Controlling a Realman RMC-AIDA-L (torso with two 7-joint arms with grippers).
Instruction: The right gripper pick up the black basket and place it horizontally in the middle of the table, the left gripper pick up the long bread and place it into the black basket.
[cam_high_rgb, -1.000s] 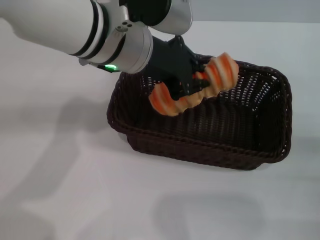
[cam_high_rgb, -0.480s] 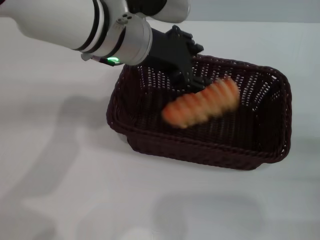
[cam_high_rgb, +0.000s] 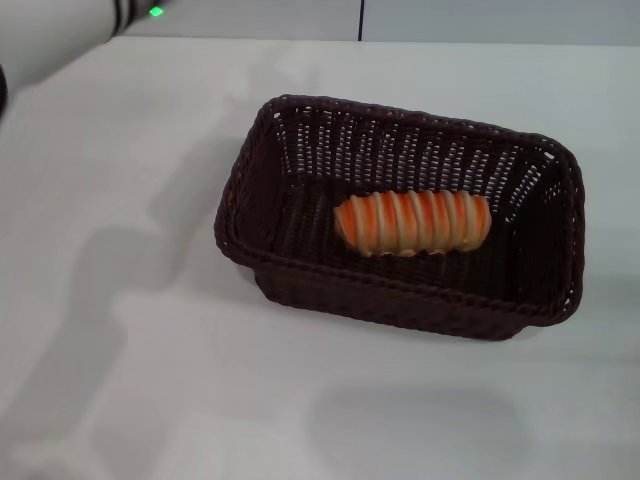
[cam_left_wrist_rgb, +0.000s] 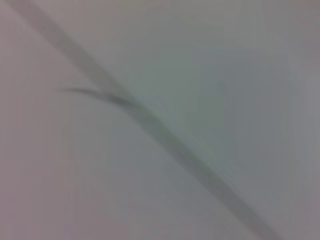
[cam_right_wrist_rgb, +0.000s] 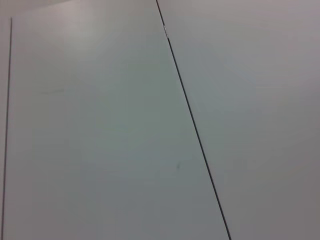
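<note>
Head view: the black basket (cam_high_rgb: 400, 235) sits flat on the white worktop (cam_high_rgb: 150, 380), lengthwise across its middle. The long bread (cam_high_rgb: 413, 223) lies inside on the basket floor, parallel to the long sides. My left arm (cam_high_rgb: 50, 30) shows at the far left corner; its tool is out of view. Wrist views: only plain pale surfaces; both tools are open and empty.

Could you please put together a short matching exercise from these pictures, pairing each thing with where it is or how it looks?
Things:
1. long bread
2. black basket
3. table
4. left arm

Descriptions:
A. white surface under everything
B. lying flat on the woven floor, orange with cream stripes
C. only partly in view at the far left corner, away from the work
D. dark wicker, standing on the white surface

Pairs: 1-B, 2-D, 3-A, 4-C
</note>
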